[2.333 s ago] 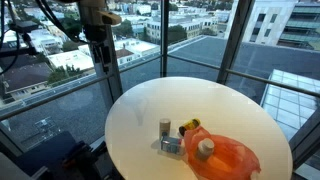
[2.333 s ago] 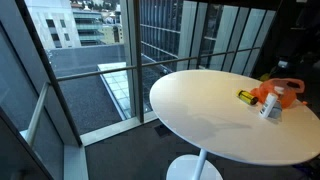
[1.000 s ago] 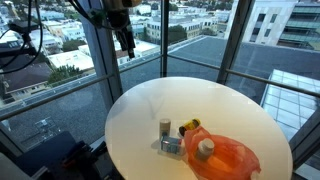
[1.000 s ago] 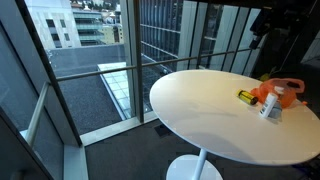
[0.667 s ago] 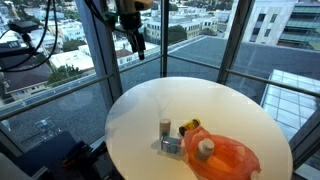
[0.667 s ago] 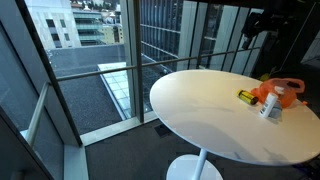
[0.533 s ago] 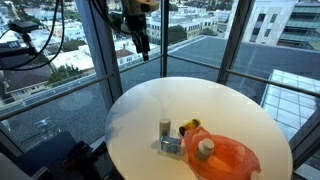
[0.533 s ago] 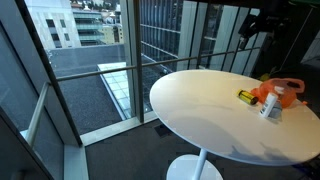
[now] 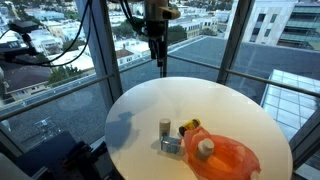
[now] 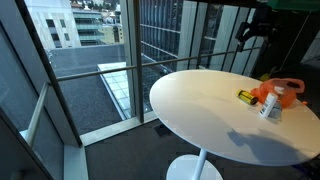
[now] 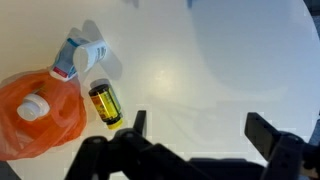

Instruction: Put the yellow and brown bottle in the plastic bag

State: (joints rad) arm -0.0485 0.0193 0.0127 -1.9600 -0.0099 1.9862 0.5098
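The yellow and brown bottle [image 11: 103, 103] lies on its side on the round white table [image 11: 220, 70], next to the orange plastic bag [image 11: 50, 115]. It also shows in both exterior views [image 9: 189, 127] [image 10: 245, 96], beside the bag [image 9: 228, 156] [image 10: 281, 91]. My gripper [image 11: 200, 128] is open and empty, high above the table and well apart from the bottle. It hangs over the table's far edge in an exterior view [image 9: 157, 55] and also shows in the other exterior view [image 10: 246, 34].
A grey cylinder [image 9: 165, 128] and a pale white-capped item [image 11: 80, 57] stand by the bag. Another white-capped bottle [image 11: 33, 106] sits in the bag. Window glass and railings [image 9: 100, 70] surround the table [image 9: 200, 110].
My arm has swung from beside the window towards the table, and the gripper now hangs over the table's edge. The objects have not moved.
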